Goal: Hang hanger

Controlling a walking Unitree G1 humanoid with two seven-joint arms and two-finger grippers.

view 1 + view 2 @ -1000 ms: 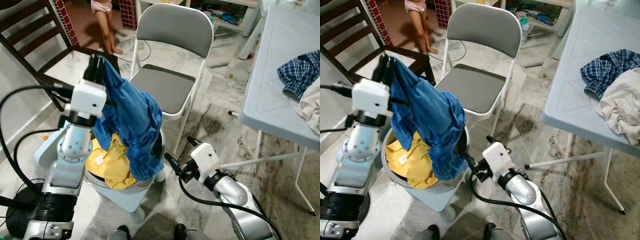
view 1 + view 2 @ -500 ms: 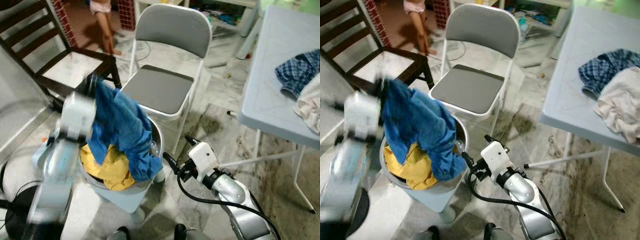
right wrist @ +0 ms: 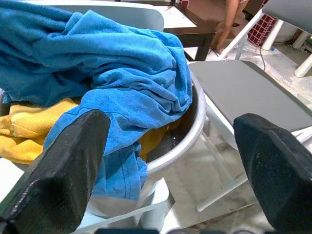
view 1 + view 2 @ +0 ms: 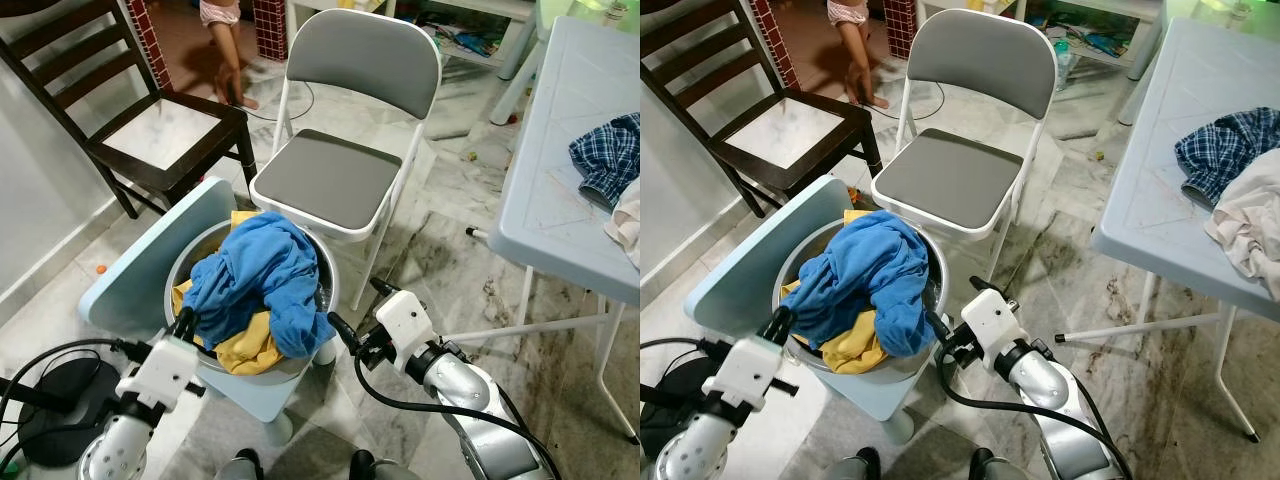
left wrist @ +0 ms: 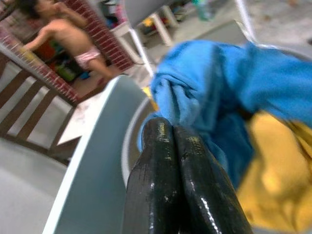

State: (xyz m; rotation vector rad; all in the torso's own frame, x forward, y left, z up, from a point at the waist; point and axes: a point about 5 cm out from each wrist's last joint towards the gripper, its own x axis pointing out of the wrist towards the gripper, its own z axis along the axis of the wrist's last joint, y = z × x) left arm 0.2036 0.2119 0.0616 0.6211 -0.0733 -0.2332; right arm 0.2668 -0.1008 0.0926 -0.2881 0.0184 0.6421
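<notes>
A round metal tub [image 4: 328, 288] on a pale blue chair holds a blue cloth [image 4: 258, 272] heaped over a yellow one [image 4: 243, 348]. The blue cloth spills over the rim on the near right. My left gripper [image 4: 183, 323] sits low at the tub's near left edge, fingers [image 5: 170, 146] pressed together on the edge of the blue cloth [image 5: 229, 83]. My right gripper [image 4: 358, 306] hovers by the tub's right side, open, and looks across the blue cloth [image 3: 122, 83] and the rim [image 3: 180, 146]. No hanger can be made out.
The pale blue chair's backrest stands on the tub's left. Behind it stand a grey folding chair [image 4: 340, 175] and a dark wooden chair [image 4: 165, 130]. A pale blue table [image 4: 555, 205] with clothes [image 4: 608, 150] is at the right. A person's legs [image 4: 228, 50] show far back.
The left gripper, which held the blue cloth high above the tub, has dropped low and still holds it. The cloth now lies heaped in the tub. The right arm barely moved.
</notes>
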